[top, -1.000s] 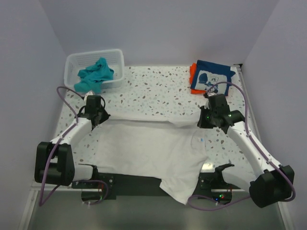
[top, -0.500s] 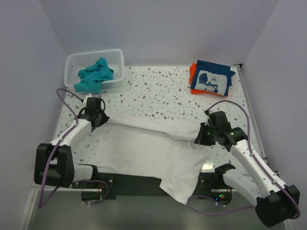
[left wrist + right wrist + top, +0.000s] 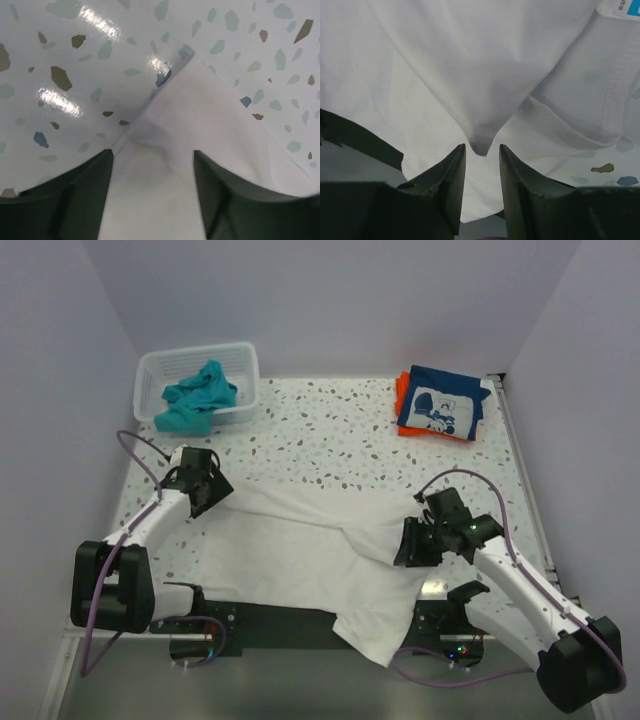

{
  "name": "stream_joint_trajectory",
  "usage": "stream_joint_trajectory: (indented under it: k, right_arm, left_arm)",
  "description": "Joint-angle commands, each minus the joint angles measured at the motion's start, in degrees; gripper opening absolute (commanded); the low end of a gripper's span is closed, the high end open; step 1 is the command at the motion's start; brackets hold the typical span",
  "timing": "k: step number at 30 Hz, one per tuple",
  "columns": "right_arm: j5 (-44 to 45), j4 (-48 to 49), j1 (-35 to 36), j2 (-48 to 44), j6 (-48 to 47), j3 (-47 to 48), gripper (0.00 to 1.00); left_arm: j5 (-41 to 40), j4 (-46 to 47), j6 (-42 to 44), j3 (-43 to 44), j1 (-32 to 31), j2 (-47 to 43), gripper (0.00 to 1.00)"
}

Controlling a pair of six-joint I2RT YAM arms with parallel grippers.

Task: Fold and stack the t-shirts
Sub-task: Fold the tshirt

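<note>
A large white t-shirt (image 3: 300,550) lies spread across the table's near half, its far edge folded diagonally toward the right. My left gripper (image 3: 207,492) is at the shirt's far-left corner; in the left wrist view its jaws (image 3: 153,151) stand open with the white cloth (image 3: 200,115) flat between them. My right gripper (image 3: 408,542) is over the shirt's right side; its fingers (image 3: 481,147) are parted, with a peak of white cloth (image 3: 470,65) just off the tips. A teal t-shirt (image 3: 200,395) sits in the basket. A navy printed t-shirt (image 3: 440,405) lies folded on an orange one (image 3: 402,390).
The white mesh basket (image 3: 250,380) stands at the back left of the speckled table (image 3: 330,430). The folded pile is at the back right by the wall. A black mat (image 3: 280,620) lies along the near edge, under the shirt's hem.
The right gripper has swept toward the near side and leftward, pulling the shirt's far-right corner over the body. The left gripper has barely moved. Both have parted their jaws and loosened the cloth.
</note>
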Motion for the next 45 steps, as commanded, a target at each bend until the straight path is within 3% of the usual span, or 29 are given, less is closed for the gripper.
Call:
stream_joint_trajectory:
  k: [1, 2, 3, 4, 9, 13, 21, 28, 37, 45]
  right_arm:
    - [-2.6, -1.84, 1.42, -2.76, -0.07, 0.09, 0.39]
    - [-2.86, -2.28, 1.69, -3.3, -0.25, 0.35, 0.64]
    - [-3.04, -2.98, 1.6, -3.91, -0.25, 1.22, 0.72]
    - [-3.22, -2.98, 1.69, -4.61, -0.25, 1.67, 0.99]
    - [-1.91, -1.94, 1.69, -3.05, -2.09, 7.19, 0.99]
    - [0.11, 1.31, 1.69, 0.99, -2.01, 10.54, 0.99]
    - [10.39, 12.57, 1.43, 17.49, -0.95, 14.4, 0.99]
    - [19.1, 15.91, -0.77, 32.01, -2.36, 18.63, 0.99]
    - [19.37, 19.34, -5.08, 44.24, -3.68, 22.06, 0.99]
    - [19.72, 19.96, -6.66, 56.28, -5.43, 32.51, 0.99]
  left_arm:
    - [-3.25, -3.79, -2.74, 0.68, -0.02, -2.84, 0.78]
    - [-2.81, -3.97, -3.0, 1.38, -0.02, -3.37, 0.86]
    - [-2.54, -4.49, -3.01, 1.91, 0.07, -3.9, 0.92]
    - [-2.02, -4.76, -2.92, 2.35, 0.07, -5.12, 1.0]
    - [-1.14, -6.52, -2.39, 5.95, 0.07, -5.75, 1.0]
    - [4.38, -3.28, -0.99, 6.48, -0.02, -3.48, 1.0]
    - [12.48, 4.81, 0.95, 6.92, -1.51, 8.03, 1.0]
    - [11.7, 5.7, 1.74, 8.24, -1.51, 16.83, 1.0]
    - [9.24, 4.73, 0.95, 8.41, -1.07, 20.0, 1.0]
    - [8.71, 4.38, -0.1, 12.8, -0.9, 24.13, 1.0]
